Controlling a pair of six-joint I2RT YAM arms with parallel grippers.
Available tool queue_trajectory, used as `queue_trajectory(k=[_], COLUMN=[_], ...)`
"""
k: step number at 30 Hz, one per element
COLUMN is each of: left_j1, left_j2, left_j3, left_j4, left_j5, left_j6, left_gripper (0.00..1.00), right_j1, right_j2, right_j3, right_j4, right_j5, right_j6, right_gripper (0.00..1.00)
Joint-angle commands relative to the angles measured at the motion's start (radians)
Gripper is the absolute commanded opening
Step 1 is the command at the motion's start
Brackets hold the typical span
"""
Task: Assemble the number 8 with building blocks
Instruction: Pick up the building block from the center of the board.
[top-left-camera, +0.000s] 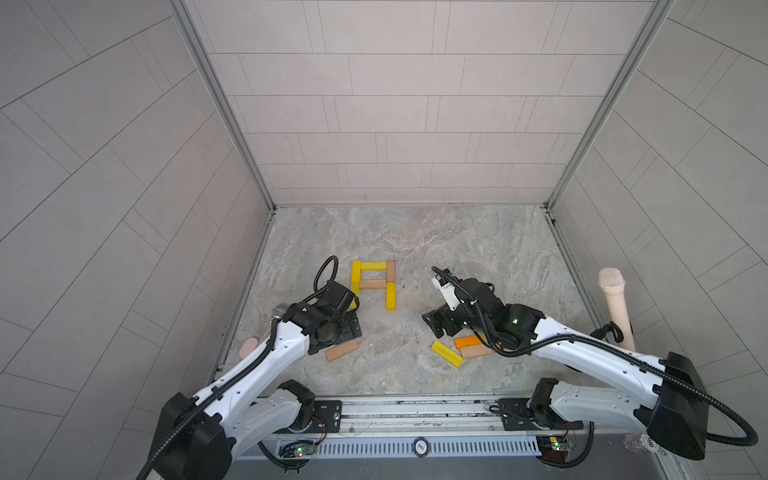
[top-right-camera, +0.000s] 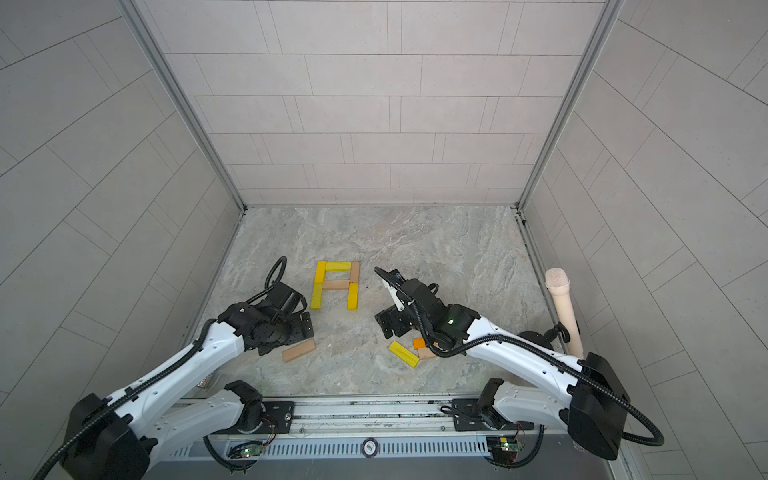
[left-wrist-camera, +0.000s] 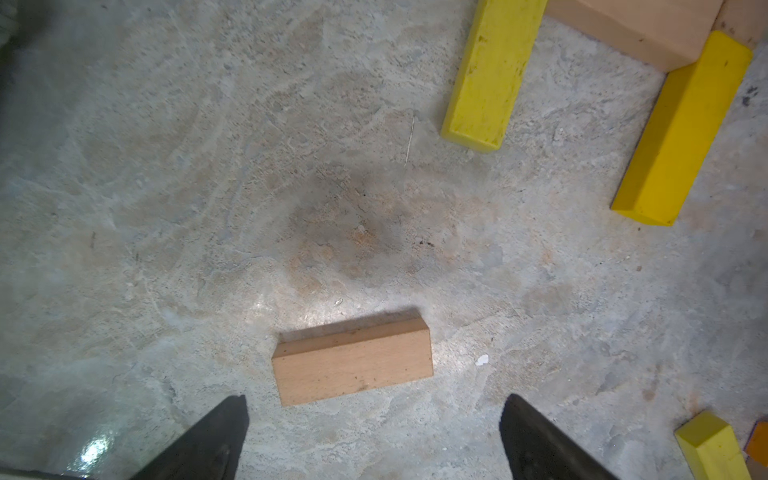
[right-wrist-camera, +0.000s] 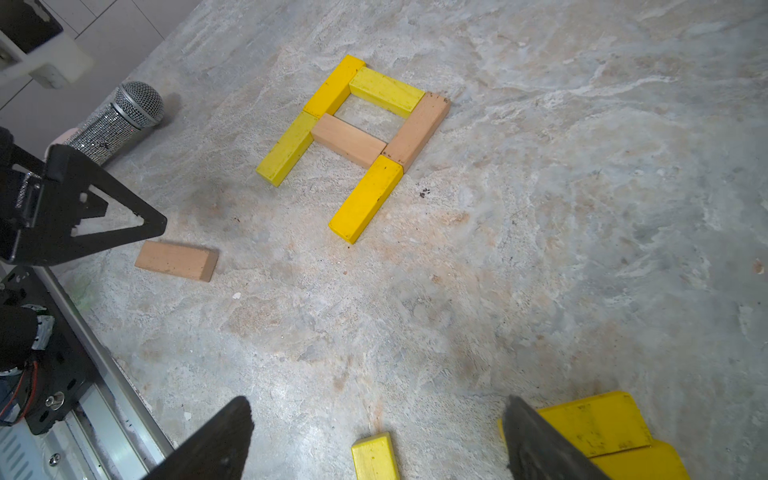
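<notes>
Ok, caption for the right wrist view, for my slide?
Open right gripper facing the unfinished 8, its bottom bar missing; spare tan block lies apart, silver microphone beyond.

Grey tiled walls (top-left-camera: 415, 104), marbled stone floor (top-left-camera: 457, 249).

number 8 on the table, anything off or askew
The number 8 reads like an A: its lower loop has no bottom bar. What is laid looks square. A loose tan block lies apart.

text: "500", upside down | on: round badge (top-left-camera: 419, 446), both top views | other: none legible
</notes>
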Motion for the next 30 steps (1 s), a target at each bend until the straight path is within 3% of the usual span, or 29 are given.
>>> queue_trajectory(k=[1,6,11,17,30], left_j1=[-0.019,-0.053,-0.055,-0.061,-0.078], left_j2=[0.032,0.05,0.046,0.019,0.115], left_j3=[-0.032,-0.087,-0.159,-0.21,-0.128], left_j4=[-0.005,0.023,0.133,0.252,0.34], left_j5=[-0.029,-0.037,0.026,0.052,0.128], left_j6=[-0.036,-0.094,-0.093,-0.061,0.063], left_gripper=[0.95,0.94,0.92,0.97,0.98], right_j1=[-0.005,-0.012,-0.016,-0.018,-0.017], right_j2=[-0.031,-0.039,-0.039,-0.037,-0.051], right_j3=[-0.016,-0.024,-0.028,-0.032,-0.042], right_j4=[-0.008,-0.004,-0.005,-0.003,-0.009], right_j5=[0.025,0.033,0.036,0.037,0.053], right_j6=[-0.015,-0.009,-0.004,0.008,0.033], right_gripper=[0.95,0.95,0.95,0.94,0.94])
